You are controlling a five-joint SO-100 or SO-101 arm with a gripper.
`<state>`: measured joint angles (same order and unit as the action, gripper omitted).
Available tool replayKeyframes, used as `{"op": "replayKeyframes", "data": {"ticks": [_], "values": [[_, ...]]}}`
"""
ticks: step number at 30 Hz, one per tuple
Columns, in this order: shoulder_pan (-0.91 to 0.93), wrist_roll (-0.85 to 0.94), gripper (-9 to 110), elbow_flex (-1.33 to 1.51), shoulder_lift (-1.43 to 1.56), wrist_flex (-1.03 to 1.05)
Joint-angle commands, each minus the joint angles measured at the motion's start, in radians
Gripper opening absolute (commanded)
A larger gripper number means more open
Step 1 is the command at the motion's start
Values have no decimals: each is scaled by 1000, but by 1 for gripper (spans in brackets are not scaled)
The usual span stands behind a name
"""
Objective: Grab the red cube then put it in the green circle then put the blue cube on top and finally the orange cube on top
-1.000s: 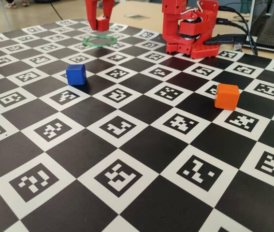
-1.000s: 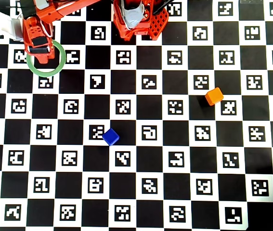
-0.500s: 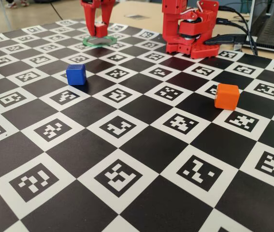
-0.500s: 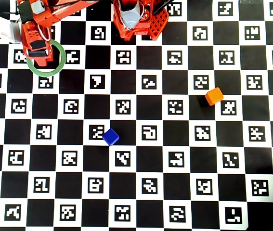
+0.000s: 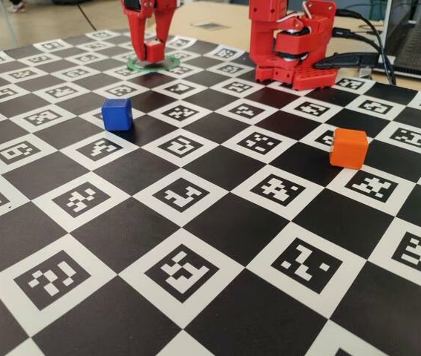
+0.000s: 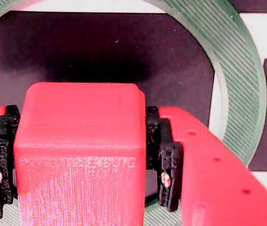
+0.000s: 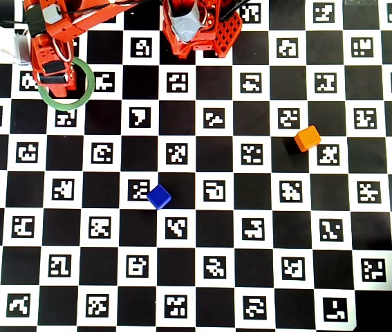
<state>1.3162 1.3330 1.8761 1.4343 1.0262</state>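
Red cube, bright, round-edged

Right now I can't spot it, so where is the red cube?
The red cube sits between the claw's fingers over the green circle, at the board's top left in the overhead view.

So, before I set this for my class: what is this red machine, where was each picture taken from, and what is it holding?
It is a small red robot arm with a two-finger gripper. One camera stands beside the table, one looks straight down, one rides on the gripper. On the chequered mat lie a small blue plastic cube, a small orange plastic cube and a thin flat green ring. The gripper is shut on a small red plastic cube, held over the ring.
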Motion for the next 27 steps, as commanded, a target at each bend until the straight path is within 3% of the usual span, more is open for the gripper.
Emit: {"op": "replayKeyframes", "data": {"ticks": [1, 27], "values": [[-6, -6, 8, -14, 21, -12], [-9, -9, 8, 17, 26, -44]]}}
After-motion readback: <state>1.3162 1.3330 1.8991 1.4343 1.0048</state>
